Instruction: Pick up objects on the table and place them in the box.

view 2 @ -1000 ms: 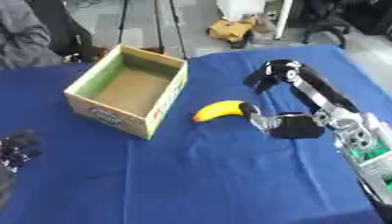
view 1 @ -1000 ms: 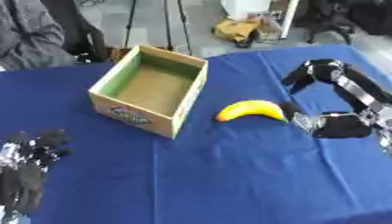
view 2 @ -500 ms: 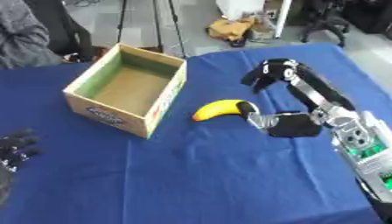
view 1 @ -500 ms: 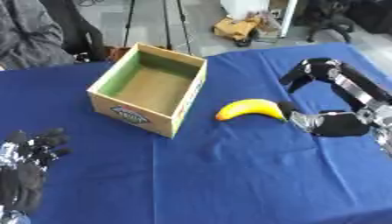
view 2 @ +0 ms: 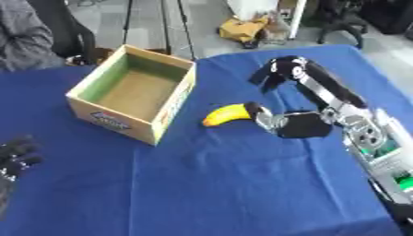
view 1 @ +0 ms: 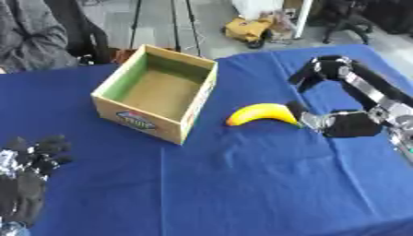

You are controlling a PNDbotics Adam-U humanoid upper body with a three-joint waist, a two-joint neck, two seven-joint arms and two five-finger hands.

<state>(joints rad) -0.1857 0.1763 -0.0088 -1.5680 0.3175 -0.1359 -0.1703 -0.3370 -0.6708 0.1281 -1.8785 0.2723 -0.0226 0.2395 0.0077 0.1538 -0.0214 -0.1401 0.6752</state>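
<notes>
Fingers of the right hand (view 1: 343, 125) curl well above the end of the banana (view 1: 260, 114), maybe about to grab it; they do not hold it. It lies on the blue table (view 1: 242, 184) beside the empty box (view 1: 157, 92). Left hand (view 1: 28, 170) rests open.

A matt blue cloth (view 1: 242, 184) covers the table, lying smooth with a few soft creases. On it stands an open brown cardboard box (view 1: 157, 92), dull and papery, with a green-printed inner wall and a printed label on its near side; just right of the box lies a smooth yellow banana (view 1: 260, 114) with a faint sheen. Right of the banana, the right hand (view 2: 294, 124) looks like matt black plastic with silvery metal joints, and the left hand (view 1: 28, 184), left of the box, is the same dull black.
</notes>
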